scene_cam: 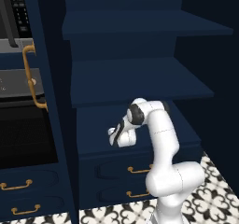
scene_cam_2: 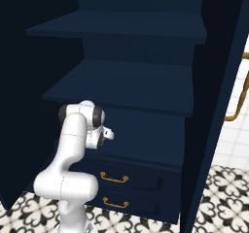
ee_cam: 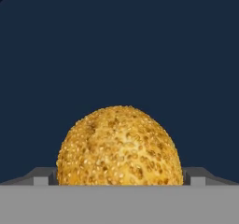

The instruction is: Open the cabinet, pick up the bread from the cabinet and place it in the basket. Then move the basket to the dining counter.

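Observation:
The tall navy cabinet (scene_cam: 135, 80) (scene_cam_2: 121, 86) stands open, its navy shelves bare. In the hand view the bread (ee_cam: 119, 146), a golden seeded lump, sits large and close between my fingertips, and my gripper (ee_cam: 119, 178) is shut on its two sides against a navy surface. My arm is folded in front of the lower shelf, the gripper (scene_cam: 113, 134) (scene_cam_2: 109, 134) low and close to the cabinet's front. In both base views the hand hides the bread. The basket and the dining counter are out of view.
The open left door (scene_cam: 46, 101) carries a long brass handle (scene_cam: 31, 76); the right door (scene_cam_2: 219, 110) stands open too. Two navy drawers (scene_cam_2: 131, 183) with short brass handles lie under the shelves. An oven (scene_cam: 14, 78) is at the left. Patterned tile floor (scene_cam_2: 223, 198) lies below.

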### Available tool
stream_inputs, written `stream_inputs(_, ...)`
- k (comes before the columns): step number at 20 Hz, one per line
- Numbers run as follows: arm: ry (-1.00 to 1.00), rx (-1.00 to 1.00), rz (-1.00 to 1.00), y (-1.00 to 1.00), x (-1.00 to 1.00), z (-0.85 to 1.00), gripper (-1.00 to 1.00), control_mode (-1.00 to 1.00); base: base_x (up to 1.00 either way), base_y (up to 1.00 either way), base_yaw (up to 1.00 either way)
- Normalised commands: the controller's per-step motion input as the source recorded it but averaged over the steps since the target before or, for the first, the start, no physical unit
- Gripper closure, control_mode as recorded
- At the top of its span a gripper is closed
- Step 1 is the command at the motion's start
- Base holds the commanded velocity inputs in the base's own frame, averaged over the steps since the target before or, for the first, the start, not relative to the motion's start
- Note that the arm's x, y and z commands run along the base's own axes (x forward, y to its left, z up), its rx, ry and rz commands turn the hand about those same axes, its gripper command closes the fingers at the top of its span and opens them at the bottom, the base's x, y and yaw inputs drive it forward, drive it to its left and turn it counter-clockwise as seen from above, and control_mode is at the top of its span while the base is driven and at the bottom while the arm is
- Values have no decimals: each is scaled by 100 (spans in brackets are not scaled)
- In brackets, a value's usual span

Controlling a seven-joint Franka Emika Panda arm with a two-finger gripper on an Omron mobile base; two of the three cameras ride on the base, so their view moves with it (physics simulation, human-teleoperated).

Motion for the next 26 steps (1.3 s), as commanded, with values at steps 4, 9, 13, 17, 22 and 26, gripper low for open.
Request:
stream_inputs(4,-4,0,0,-10,-97,7,100,-100,0,0,0)
stream_inputs(9,-32,2,0,-3,-79,73,100,-100,0,0,0)
stream_inputs(13,-57,5,0,0,-48,100,100,-100,0,0,0)
stream_inputs(17,-41,3,0,0,-63,84,100,-100,0,0,0)
stream_inputs(22,-10,0,0,-8,-84,68,100,-100,0,0,0)
stream_inputs(26,-1,0,0,-4,-67,78,100,-100,0,0,0)
